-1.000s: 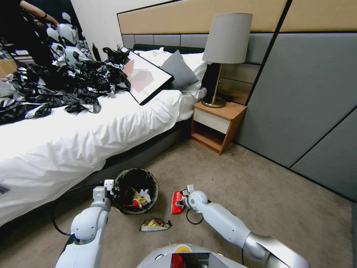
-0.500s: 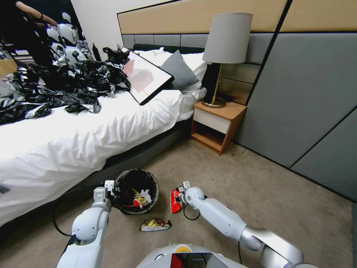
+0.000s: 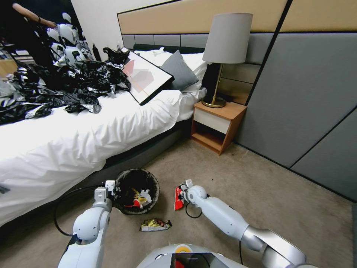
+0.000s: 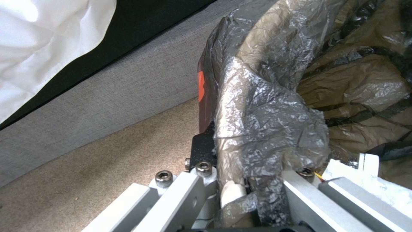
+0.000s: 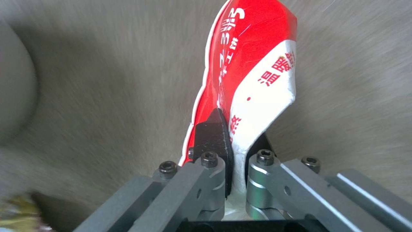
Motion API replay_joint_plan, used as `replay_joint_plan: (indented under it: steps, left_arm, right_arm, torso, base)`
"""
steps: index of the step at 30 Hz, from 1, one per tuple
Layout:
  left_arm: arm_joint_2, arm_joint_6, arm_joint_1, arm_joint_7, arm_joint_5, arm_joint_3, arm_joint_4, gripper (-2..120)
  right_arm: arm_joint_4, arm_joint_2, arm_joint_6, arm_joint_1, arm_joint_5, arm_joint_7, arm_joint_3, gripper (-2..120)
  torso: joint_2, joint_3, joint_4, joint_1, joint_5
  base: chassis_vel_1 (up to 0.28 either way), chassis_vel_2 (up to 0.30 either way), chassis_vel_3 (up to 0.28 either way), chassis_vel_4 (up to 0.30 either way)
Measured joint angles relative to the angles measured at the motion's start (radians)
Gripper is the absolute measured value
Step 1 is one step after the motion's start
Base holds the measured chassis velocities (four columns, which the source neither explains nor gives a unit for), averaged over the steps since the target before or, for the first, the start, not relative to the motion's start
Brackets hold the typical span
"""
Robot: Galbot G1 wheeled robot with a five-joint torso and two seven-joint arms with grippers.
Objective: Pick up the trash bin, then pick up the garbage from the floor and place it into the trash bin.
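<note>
The trash bin (image 3: 155, 190), lined with a crinkled black bag (image 4: 266, 106), stands on the carpet beside the bed with several wrappers inside. My left gripper (image 3: 110, 186) (image 4: 240, 175) is shut on the bin's rim on the bed side. My right gripper (image 3: 183, 189) (image 5: 238, 138) is to the right of the bin, shut on a red-and-white snack wrapper (image 3: 179, 198) (image 5: 253, 74) that hangs from its fingers just above the carpet. A gold foil wrapper (image 3: 155, 224) lies on the floor in front of the bin.
The white bed (image 3: 93, 134) runs along the left, with a heap of black plastic bags (image 3: 63, 87) and a framed picture (image 3: 147, 76) on it. A wooden nightstand (image 3: 215, 124) with a lamp (image 3: 226, 41) stands ahead. A black cable (image 3: 59, 212) loops from each of my arms. The padded wall (image 3: 305, 104) is at the right.
My right gripper closed on the red-and-white wrapper and lifted it off the carpet. The left gripper and bin stayed put.
</note>
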State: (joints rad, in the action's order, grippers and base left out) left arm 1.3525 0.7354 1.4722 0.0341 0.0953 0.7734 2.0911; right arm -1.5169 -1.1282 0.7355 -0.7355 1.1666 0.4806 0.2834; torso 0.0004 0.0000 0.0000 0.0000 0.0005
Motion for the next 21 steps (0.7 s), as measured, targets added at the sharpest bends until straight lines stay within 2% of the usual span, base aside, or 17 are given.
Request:
replay_joint_plan:
  steps: [1, 2, 3, 4, 5, 7, 8, 11, 12, 16, 21]
  left_arm:
    - [0.000, 0.000, 0.000, 0.000, 0.000, 0.000, 0.000, 0]
    - [-0.001, 0.000, 0.000, 0.000, 0.001, 0.001, 0.002, 0]
    - [-0.002, 0.000, 0.000, 0.000, 0.001, 0.001, 0.004, 0]
    - [-0.002, 0.000, -0.001, 0.002, 0.004, 0.001, 0.008, 0]
    - [-0.002, 0.000, -0.001, 0.002, 0.004, 0.001, 0.008, 0]
    - [-0.002, 0.000, -0.002, 0.003, 0.005, 0.001, 0.013, 0]
    - [-0.002, 0.000, -0.002, 0.003, 0.005, 0.001, 0.013, 0]
    - [0.001, 0.000, -0.005, 0.004, 0.003, -0.001, 0.018, 0]
    - [0.001, 0.000, -0.005, 0.004, 0.003, -0.001, 0.018, 0]
    - [0.001, 0.000, -0.005, 0.005, 0.001, -0.006, 0.026, 0]
    - [0.001, 0.000, -0.003, 0.006, -0.001, -0.008, 0.030, 0]
  right_arm:
    - [0.000, 0.000, 0.000, 0.000, 0.000, 0.000, 0.000, 0]
    - [-0.069, 0.051, 0.000, 0.001, 0.039, 0.017, -0.018, 0]
    - [-0.113, 0.078, 0.000, 0.005, 0.064, 0.027, -0.027, 0]
    - [-0.210, 0.139, 0.000, 0.018, 0.117, 0.044, -0.046, 0]
    - [-0.210, 0.139, 0.000, 0.018, 0.117, 0.044, -0.046, 0]
    - [-0.341, 0.223, 0.000, 0.054, 0.197, 0.073, -0.072, 0]
    - [-0.341, 0.223, 0.000, 0.054, 0.197, 0.073, -0.072, 0]
    - [-0.502, 0.306, 0.000, 0.126, 0.316, 0.110, -0.121, 0]
    - [-0.502, 0.306, 0.000, 0.126, 0.316, 0.110, -0.121, 0]
    - [-0.629, 0.350, 0.000, 0.220, 0.440, 0.125, -0.163, 0]
    - [-0.701, 0.340, 0.000, 0.377, 0.577, 0.136, -0.153, 0]
  torso:
    - [0.000, 0.000, 0.0000, 0.000, 0.0000]
    - [0.000, 0.000, -0.0006, 0.000, -0.0010]
    - [0.000, 0.000, -0.0007, 0.000, -0.0008]
    - [0.000, 0.000, -0.0008, 0.000, -0.0002]
    - [0.000, 0.000, -0.0008, 0.000, -0.0002]
    - [0.000, 0.000, -0.0004, 0.000, -0.0006]
    - [0.000, 0.000, -0.0004, 0.000, -0.0006]
    - [0.000, 0.000, -0.0002, 0.000, -0.0007]
    - [0.000, 0.000, -0.0002, 0.000, -0.0007]
    - [0.000, 0.000, -0.0004, 0.000, -0.0004]
    - [0.000, 0.000, -0.0002, 0.000, -0.0004]
  base:
    - [0.000, 0.000, 0.000, 0.000]
    - [0.000, 0.000, 0.000, 0.000]
    - [0.000, 0.000, 0.000, 0.000]
    - [0.000, 0.000, 0.000, 0.000]
    - [0.000, 0.000, 0.000, 0.000]
    - [0.000, 0.000, 0.000, 0.000]
    - [0.000, 0.000, 0.000, 0.000]
    - [0.000, 0.000, 0.000, 0.000]
    - [0.000, 0.000, 0.000, 0.000]
    - [0.000, 0.000, 0.000, 0.000]
    - [0.000, 0.000, 0.000, 0.000]
